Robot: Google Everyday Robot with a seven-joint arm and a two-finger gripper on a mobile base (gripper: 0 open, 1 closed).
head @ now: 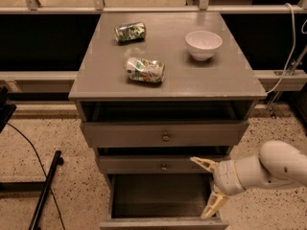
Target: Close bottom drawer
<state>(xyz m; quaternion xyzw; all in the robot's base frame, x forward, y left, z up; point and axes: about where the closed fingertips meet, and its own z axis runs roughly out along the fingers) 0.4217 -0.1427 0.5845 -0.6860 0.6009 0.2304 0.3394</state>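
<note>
The bottom drawer (163, 223) of the grey cabinet is pulled far out; I look down into its deep dark box, which looks empty, and its front runs along the lower frame edge. My gripper (208, 186) hangs at the drawer's right side, above its front right corner, fingers spread wide apart with one tip near the middle drawer (158, 166) and the other near the bottom drawer's rim. It holds nothing. The white arm reaches in from the right.
The wider top drawer (165, 134) also stands slightly out. On the cabinet top (105, 80) lie two crushed cans (145, 70) (130, 32) and a white bowl (204, 44). A black stand leg (45, 190) lies on the speckled floor at left; a railing runs behind.
</note>
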